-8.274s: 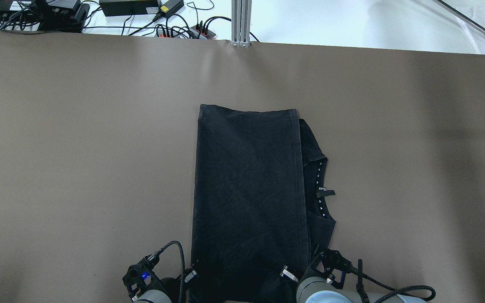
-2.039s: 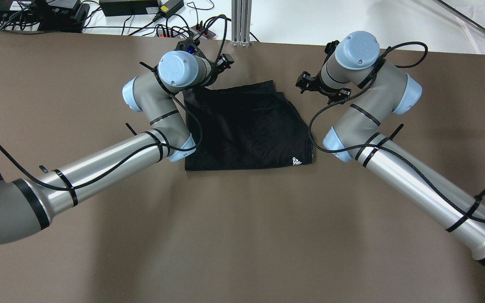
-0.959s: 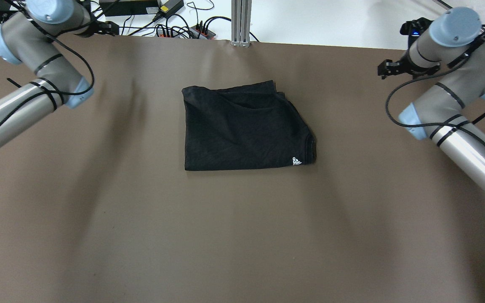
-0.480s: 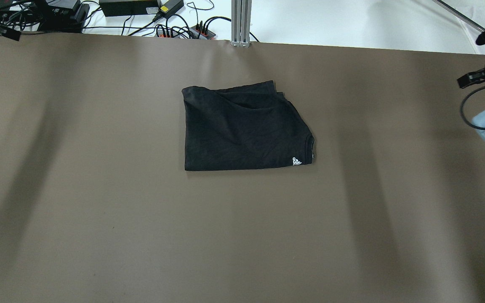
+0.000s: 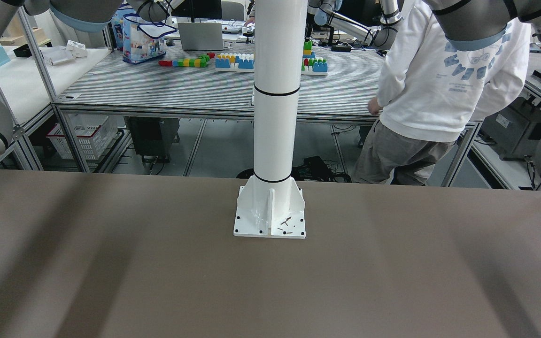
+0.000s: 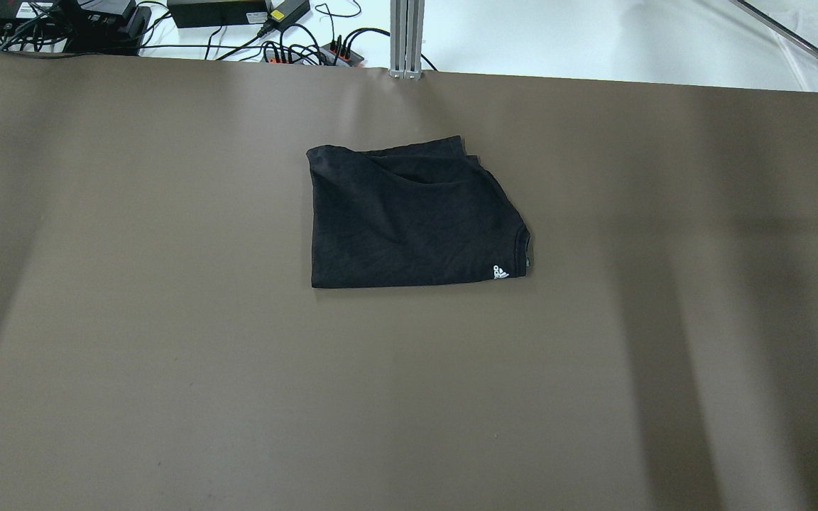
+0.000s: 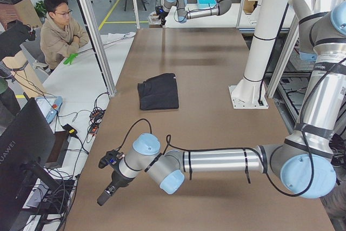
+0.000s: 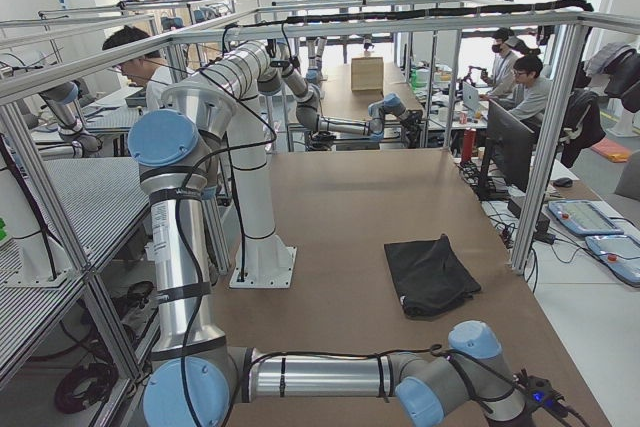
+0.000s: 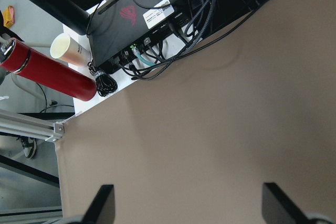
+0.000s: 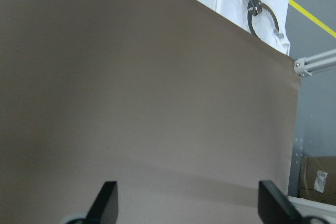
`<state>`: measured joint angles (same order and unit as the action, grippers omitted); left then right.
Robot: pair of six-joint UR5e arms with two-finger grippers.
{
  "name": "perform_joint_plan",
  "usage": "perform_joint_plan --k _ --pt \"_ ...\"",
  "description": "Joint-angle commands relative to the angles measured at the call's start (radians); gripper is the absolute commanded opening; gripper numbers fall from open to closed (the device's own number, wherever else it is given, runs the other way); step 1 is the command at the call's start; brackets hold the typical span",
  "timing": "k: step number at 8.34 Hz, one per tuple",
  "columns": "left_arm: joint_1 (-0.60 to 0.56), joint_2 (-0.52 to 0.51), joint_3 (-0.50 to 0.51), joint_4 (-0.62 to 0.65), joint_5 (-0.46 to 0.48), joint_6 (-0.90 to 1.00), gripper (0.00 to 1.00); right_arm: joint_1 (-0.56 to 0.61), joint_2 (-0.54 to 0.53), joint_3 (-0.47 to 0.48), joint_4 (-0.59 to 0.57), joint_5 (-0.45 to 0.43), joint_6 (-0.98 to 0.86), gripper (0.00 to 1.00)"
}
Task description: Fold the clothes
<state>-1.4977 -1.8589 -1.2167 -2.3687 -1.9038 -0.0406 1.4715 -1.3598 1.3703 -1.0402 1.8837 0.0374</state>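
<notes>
Clothes (image 6: pixel 409 216) are lying folded in the upper centre of the overhead frame, flat on the brown table (image 6: pixel 167 355), with the white logo (image 6: pixel 499 272) showing at the lower-right corner. The fold is looking finished, so the step reads as parking the arms. That is best done keeping both grippers high and wide of the fabric, not snagging the loosely stacked top edge. Left gripper (image 9: pixel 186 205) is gaping wide, gripping nothing, hovering over bare table near cables (image 9: pixel 173 45). Right gripper (image 10: pixel 186 200) is likewise spread wide and empty over bare table.
</notes>
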Motion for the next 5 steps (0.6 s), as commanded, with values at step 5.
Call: perform_joint_plan --k 5 --pt "-0.018 0.221 -0.283 0.028 0.005 0.016 1.0 0.007 -0.231 0.288 -0.003 -0.001 0.002 0.94"
